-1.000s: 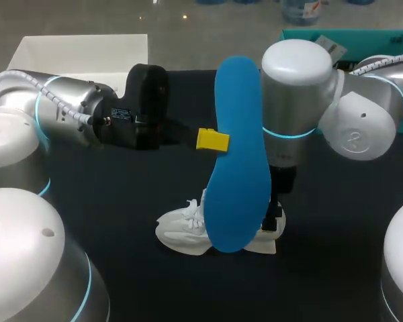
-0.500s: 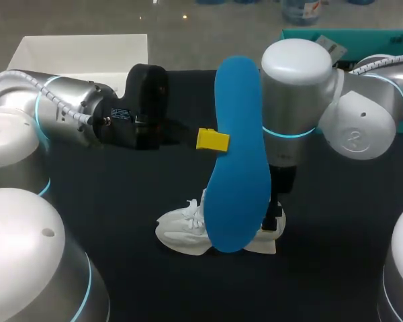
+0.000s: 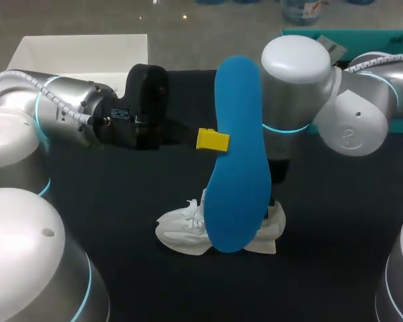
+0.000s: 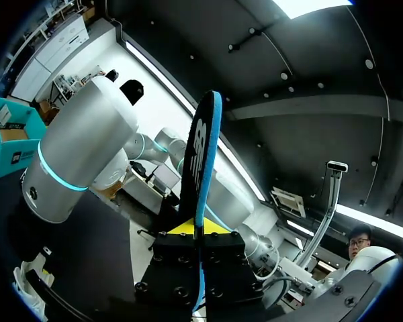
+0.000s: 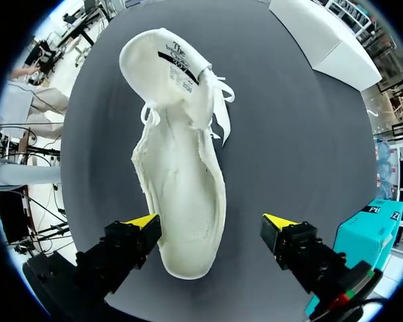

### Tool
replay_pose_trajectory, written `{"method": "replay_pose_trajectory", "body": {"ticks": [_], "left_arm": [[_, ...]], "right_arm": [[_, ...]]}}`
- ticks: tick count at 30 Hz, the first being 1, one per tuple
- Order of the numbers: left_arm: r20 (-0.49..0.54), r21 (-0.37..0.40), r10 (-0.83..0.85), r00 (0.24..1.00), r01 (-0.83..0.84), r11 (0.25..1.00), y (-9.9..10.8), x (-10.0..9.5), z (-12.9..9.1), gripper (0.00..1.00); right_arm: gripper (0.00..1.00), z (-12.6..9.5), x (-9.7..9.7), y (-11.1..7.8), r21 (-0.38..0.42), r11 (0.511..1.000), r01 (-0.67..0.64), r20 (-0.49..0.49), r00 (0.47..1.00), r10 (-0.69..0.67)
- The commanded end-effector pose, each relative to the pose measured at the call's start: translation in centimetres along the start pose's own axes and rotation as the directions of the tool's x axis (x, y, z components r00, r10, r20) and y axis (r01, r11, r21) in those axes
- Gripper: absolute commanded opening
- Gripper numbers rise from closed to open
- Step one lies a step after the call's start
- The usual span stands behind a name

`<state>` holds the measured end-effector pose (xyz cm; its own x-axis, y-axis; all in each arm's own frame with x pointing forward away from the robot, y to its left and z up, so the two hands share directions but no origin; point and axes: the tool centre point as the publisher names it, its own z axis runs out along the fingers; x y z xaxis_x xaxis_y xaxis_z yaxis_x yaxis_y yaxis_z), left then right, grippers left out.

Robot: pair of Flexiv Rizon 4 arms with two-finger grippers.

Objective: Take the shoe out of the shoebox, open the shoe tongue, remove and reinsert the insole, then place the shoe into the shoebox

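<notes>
- Lower middle of the head view: the white fabric lace-up shoe [image 3: 181, 231] lies on the dark table [image 3: 107, 201]. Its heel end now shows bare, where the right gripper [image 5: 210, 223] sat a moment ago.
- That gripper has shifted sideways, its fingers apart above the shoe and gripping nothing.
- Centre: the left gripper [image 3: 211, 139] stays clamped on the upright blue foam insole [image 3: 238, 168], so reinsertion looks next.
- Upper left: the white cardboard shoebox [image 3: 80, 47] stands apart.
</notes>
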<state>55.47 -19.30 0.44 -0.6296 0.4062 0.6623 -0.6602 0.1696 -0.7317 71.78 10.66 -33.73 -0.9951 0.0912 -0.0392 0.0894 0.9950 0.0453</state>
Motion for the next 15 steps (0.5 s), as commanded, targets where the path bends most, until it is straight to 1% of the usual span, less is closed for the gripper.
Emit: {"method": "replay_pose_trajectory", "body": {"ticks": [1, 4, 7, 10, 12, 13, 14, 15], "left_arm": [[-0.001, 0.003, 0.001, 1.000, -0.001, 1.000, 0.1, -0.1, 0.1, 0.00], [-0.001, 0.003, 0.001, 1.000, -0.001, 1.000, 0.1, -0.1, 0.1, 0.00], [-0.001, 0.003, 0.001, 1.000, -0.001, 1.000, 0.1, -0.1, 0.1, 0.00], [-0.001, 0.003, 0.001, 1.000, -0.001, 1.000, 0.1, -0.1, 0.1, 0.00], [-0.001, 0.003, 0.001, 1.000, -0.001, 1.000, 0.1, -0.1, 0.1, 0.00], [-0.001, 0.003, 0.001, 1.000, -0.001, 1.000, 0.1, -0.1, 0.1, 0.00], [-0.001, 0.003, 0.001, 1.000, -0.001, 1.000, 0.1, -0.1, 0.1, 0.00], [-0.001, 0.003, 0.001, 1.000, -0.001, 1.000, 0.1, -0.1, 0.1, 0.00]], "right_arm": [[1.00, 1.9, -1.5, 2.6, 0.025, 1.000, 0.017, -0.017, 1.000, -0.016], [1.00, 2.5, -2.0, 3.5, 0.023, 0.999, 0.048, -0.020, 0.999, -0.047], [1.00, 3.5, -2.1, 4.0, 0.014, 0.998, 0.066, -0.031, 0.997, -0.065], [1.00, 4.5, -1.8, 4.0, 0.013, 0.998, 0.069, -0.055, 0.996, -0.068], [1.00, 5.0, -1.5, 3.9, -0.006, 0.998, 0.063, -0.071, 0.995, -0.063], [0.96, 5.2, -1.2, 3.8, -0.001, 0.999, 0.054, -0.083, 0.995, -0.054], [0.66, 5.4, -1.0, 3.7, -0.010, 0.999, 0.047, -0.085, 0.995, -0.048], [0.42, 5.4, -0.7, 3.6, -0.021, 0.999, 0.043, -0.085, 0.995, -0.045]]}}
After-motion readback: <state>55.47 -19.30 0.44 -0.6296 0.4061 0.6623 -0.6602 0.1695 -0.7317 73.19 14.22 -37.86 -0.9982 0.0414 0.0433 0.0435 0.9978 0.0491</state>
